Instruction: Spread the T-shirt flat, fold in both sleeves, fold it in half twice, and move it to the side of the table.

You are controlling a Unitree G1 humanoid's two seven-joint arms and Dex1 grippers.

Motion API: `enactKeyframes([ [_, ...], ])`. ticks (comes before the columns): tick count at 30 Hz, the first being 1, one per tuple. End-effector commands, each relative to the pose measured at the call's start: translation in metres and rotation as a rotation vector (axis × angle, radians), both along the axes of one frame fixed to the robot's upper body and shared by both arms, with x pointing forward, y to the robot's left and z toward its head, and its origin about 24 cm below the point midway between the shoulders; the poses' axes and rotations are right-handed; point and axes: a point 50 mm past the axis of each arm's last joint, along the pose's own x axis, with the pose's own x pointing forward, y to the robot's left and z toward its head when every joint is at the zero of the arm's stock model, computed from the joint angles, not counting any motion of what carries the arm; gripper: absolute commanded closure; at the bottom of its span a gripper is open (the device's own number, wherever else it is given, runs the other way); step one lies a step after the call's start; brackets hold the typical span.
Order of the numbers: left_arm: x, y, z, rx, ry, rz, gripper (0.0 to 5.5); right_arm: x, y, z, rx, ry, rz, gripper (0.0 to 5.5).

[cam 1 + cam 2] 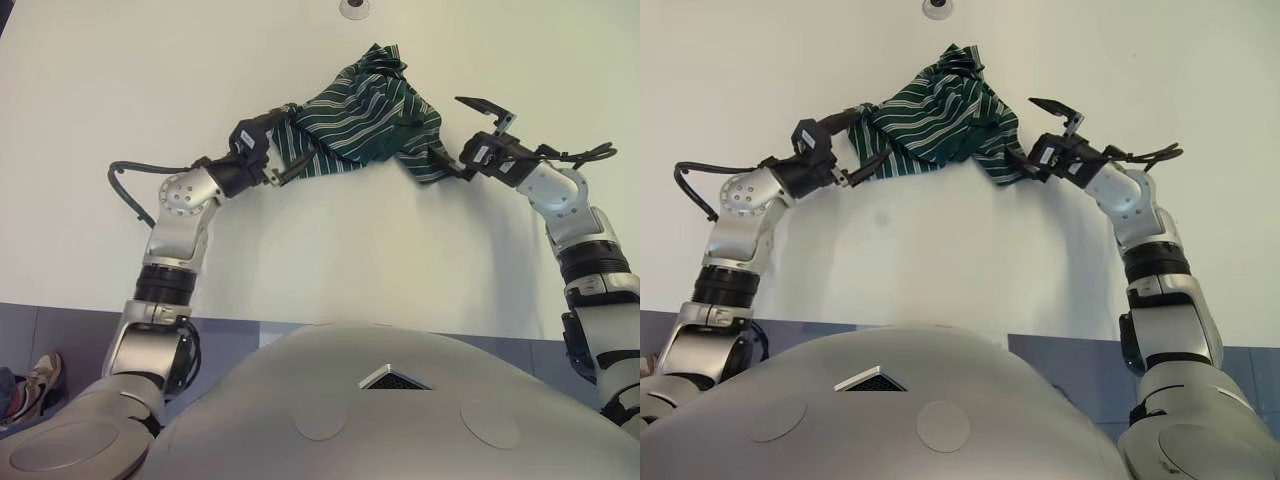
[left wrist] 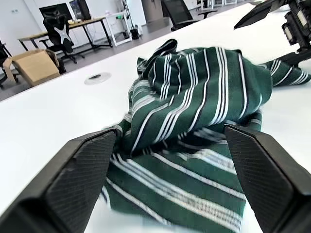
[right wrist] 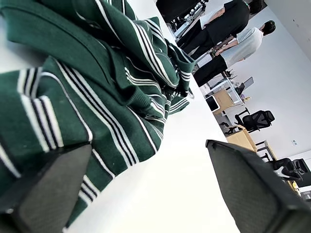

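A dark green T-shirt (image 1: 365, 120) with white stripes lies crumpled in a heap on the far middle of the white table (image 1: 330, 250). My left gripper (image 1: 284, 146) sits at the heap's left edge, open, with the fabric (image 2: 194, 121) bunched between its wide-spread fingers (image 2: 73, 179). My right gripper (image 1: 468, 136) is at the heap's right edge, also open. One of its fingers (image 1: 484, 105) is raised above the table; the other lies low against the shirt's hem (image 3: 73, 121). Neither gripper pinches the cloth.
A round cable grommet (image 1: 353, 8) is set in the table beyond the shirt. The table's near edge (image 1: 300, 325) runs just in front of my body. Bare tabletop stretches to both sides. Office chairs and a cardboard box (image 2: 31, 65) stand past the table.
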Motion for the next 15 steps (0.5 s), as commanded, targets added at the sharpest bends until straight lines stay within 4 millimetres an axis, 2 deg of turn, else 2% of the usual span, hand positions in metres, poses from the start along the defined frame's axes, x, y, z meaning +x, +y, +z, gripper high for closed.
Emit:
enactKeyframes([
  [1,-0.001,0.016,-0.006,0.1,0.088,0.045,1.45,-0.018,0.005,-0.026,-0.063,0.14,0.046,1.13],
  [4,0.003,0.03,-0.017,0.216,0.124,0.106,1.45,-0.019,0.007,-0.026,-0.061,0.142,0.055,1.13],
  [7,0.017,0.049,-0.03,0.3,0.163,0.231,1.45,-0.02,0.01,-0.026,-0.054,0.142,0.066,1.13],
  [11,0.022,0.056,-0.043,0.341,0.182,0.316,1.45,-0.021,0.015,-0.028,-0.052,0.148,0.085,1.13],
  [13,0.022,0.062,-0.051,0.418,0.168,0.332,1.45,-0.022,0.017,-0.029,-0.051,0.151,0.09,1.13],
  [15,0.023,0.076,-0.051,0.557,0.092,0.324,1.45,-0.022,0.015,-0.029,-0.055,0.152,0.083,1.13],
])
